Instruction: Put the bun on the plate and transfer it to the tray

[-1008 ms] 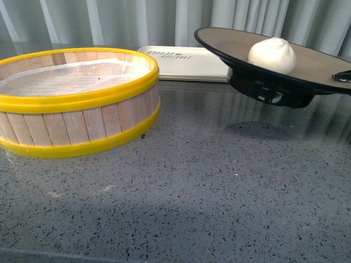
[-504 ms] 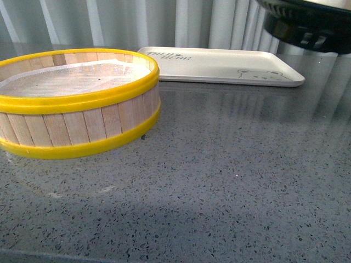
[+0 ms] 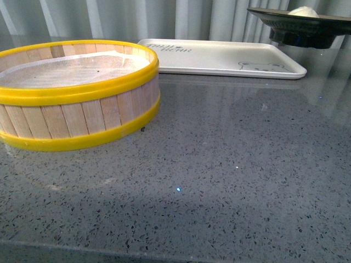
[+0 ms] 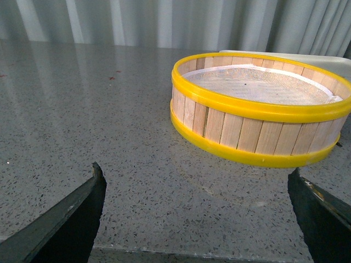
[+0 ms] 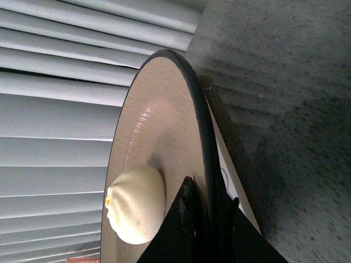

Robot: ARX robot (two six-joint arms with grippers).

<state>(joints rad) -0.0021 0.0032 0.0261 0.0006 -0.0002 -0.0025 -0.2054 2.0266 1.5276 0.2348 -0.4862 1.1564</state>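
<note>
The black-rimmed tan plate [image 3: 307, 21] hangs in the air at the far right, above the right end of the cream-white tray [image 3: 219, 57]. The cream-white bun [image 3: 303, 11] rests on it, only its top showing over the rim. In the right wrist view my right gripper [image 5: 211, 205] is shut on the plate's rim [image 5: 205, 142], one finger inside beside the bun [image 5: 137, 204], the other under the rim; a strip of the tray [image 5: 233, 178] shows below. My left gripper [image 4: 197, 205] is open over bare counter, near the steamer.
A round wooden steamer basket [image 3: 71, 93] with yellow rims and a white liner stands at the left, also at the upper right of the left wrist view [image 4: 258, 107]. Grey speckled counter [image 3: 219, 175] spreads in front. Pale pleated curtains close the back.
The plate with the bun rose off the counter, went up out of the top of the front view, and now sits lower and farther back over the tray's right end.
</note>
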